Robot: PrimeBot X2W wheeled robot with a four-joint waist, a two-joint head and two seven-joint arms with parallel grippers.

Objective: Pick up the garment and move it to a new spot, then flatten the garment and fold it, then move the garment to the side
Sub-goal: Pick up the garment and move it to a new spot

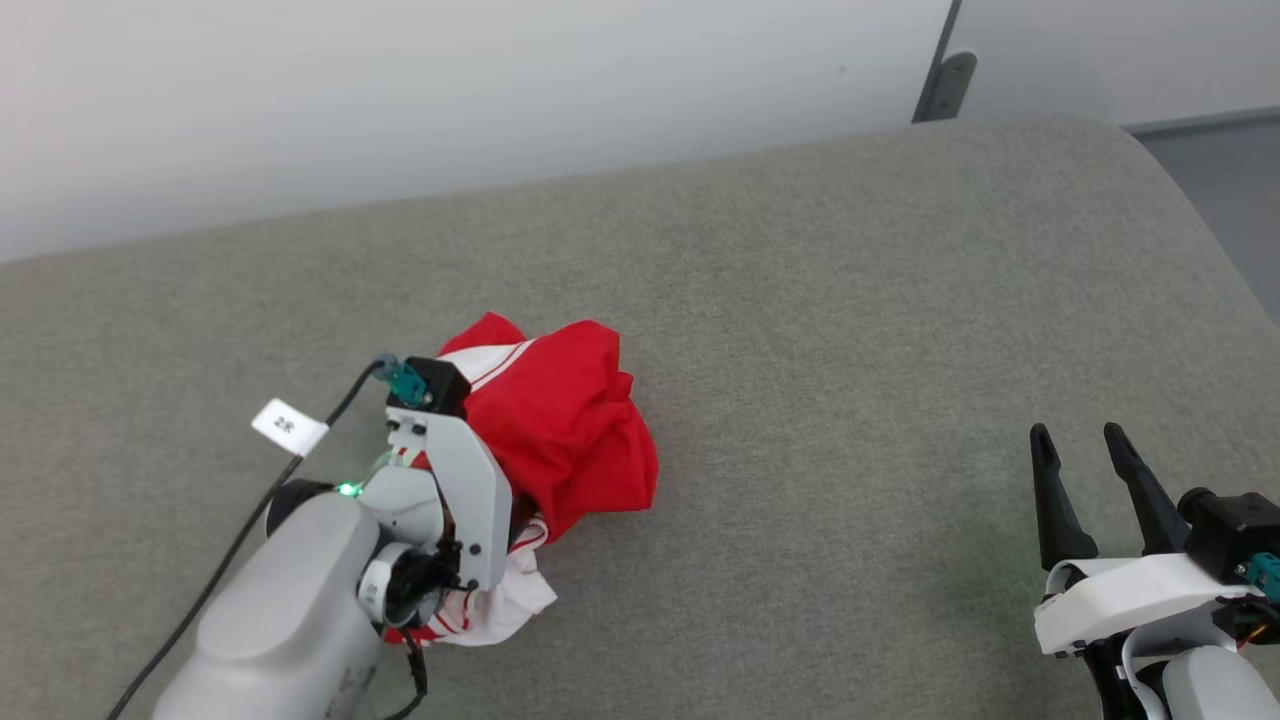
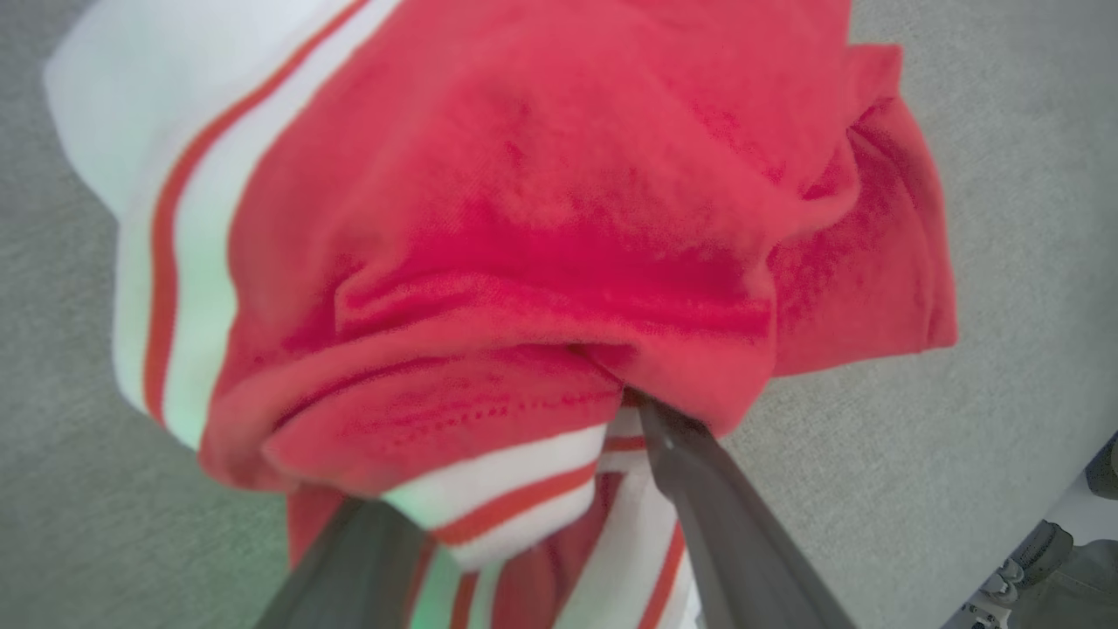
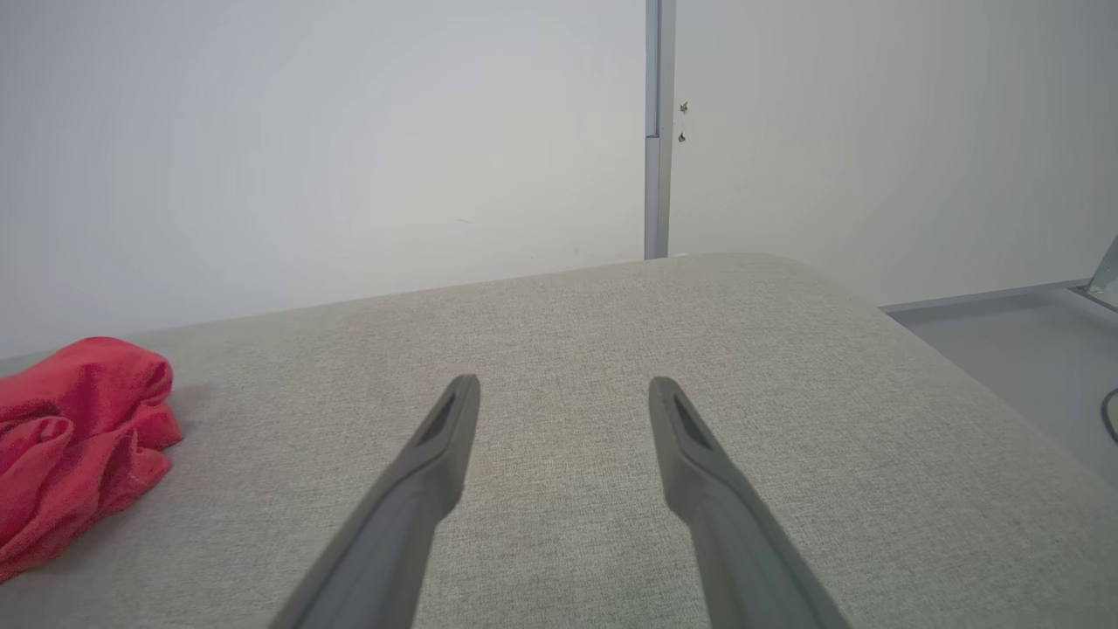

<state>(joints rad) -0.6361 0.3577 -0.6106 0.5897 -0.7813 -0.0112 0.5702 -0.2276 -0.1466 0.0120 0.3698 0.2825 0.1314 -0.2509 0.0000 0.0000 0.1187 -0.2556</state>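
Garment (image 1: 570,420): soft red knit, white sleeve with red-striped trim, crumpled in a rounded heap on the coarse grey woven cushion (image 1: 850,300), about 8 o'clock from head-view centre. Left gripper (image 2: 507,463) comes in from 7 o'clock, pitched down into the heap, fingers spread, cloth draped over the tips, no pinch. Right gripper (image 1: 1076,432) at 4 o'clock, fingers pointing to 12, spread wide, nothing between them.

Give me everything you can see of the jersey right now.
The jersey is a crumpled heap of soft red knit with white sleeve parts and red-white striped trim, lying left of centre in the head view on the grey upholstered surface. The left gripper is open, its tips tucked into the folds.
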